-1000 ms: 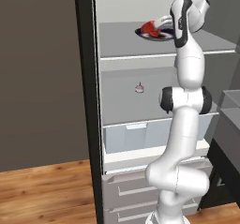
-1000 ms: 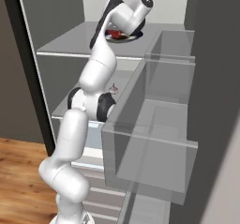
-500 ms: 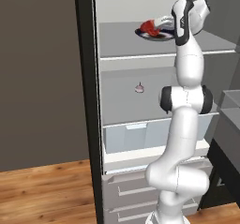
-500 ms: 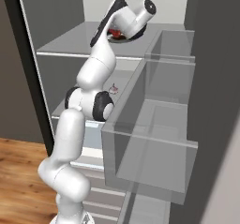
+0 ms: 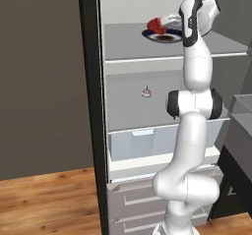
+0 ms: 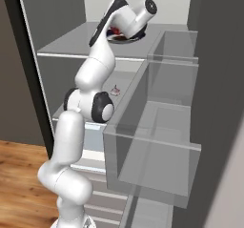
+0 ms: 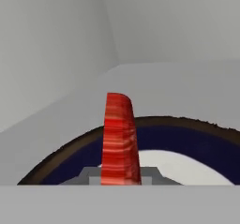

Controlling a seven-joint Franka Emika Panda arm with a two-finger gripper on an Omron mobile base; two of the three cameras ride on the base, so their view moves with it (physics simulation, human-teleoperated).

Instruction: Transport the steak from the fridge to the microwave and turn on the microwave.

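Hand view: flat red steak with darker streaks [image 7: 119,141] stands on edge between claw tips, rising over dark round plate with navy band and white centre [image 7: 197,145]. Claw [image 7: 121,176] closed narrow on steak. Left base view: white arm reaches top shelf of tall grey fridge [image 5: 147,47]; steak at claw, just above plate. Step in hand, by judgement: pickup from fridge. Next move calls for lifting clear of plate, backing out of shelf, carrying to microwave without losing thin grip.

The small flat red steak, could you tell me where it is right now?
The small flat red steak stands on edge between the shut gripper's fingertips, over the dark round plate on the fridge's top shelf.
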